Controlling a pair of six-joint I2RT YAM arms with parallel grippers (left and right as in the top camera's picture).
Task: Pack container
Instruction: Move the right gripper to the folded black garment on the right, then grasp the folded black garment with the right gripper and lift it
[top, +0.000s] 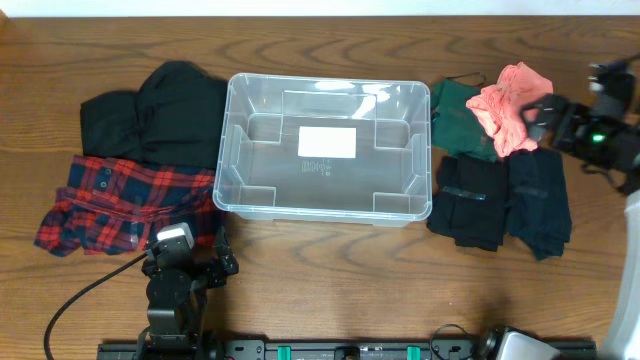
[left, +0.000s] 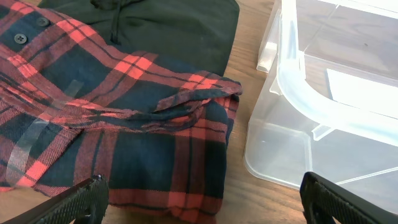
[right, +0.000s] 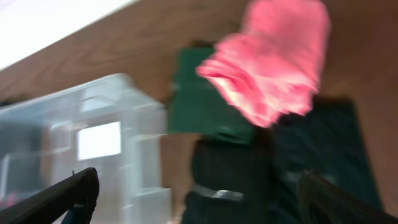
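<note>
The container (top: 320, 212) sits empty in the middle of the surface (top: 330, 290). All the clothes (top: 495, 205) lie outside, so nothing is packed yet. Left claw (left: 202, 199) open over the checked shirt (left: 124, 124), right claw (right: 196, 199) open near the pink cloth (right: 273, 62)

Your container (top: 322, 214): clear plastic bin, rectangular, with rounded corners, a rolled rim and moulded ribs on the inner walls. It's upright, open-topped and empty. It sits mid-worktop (top: 330, 290), nudged toward 12 o'clock, long axis running 9 to 3. White label (top: 327, 142) on the base, about centre. Left wrist view shows you its 7 o'clock corner (left: 292, 87). Right wrist view: blurred.
</note>
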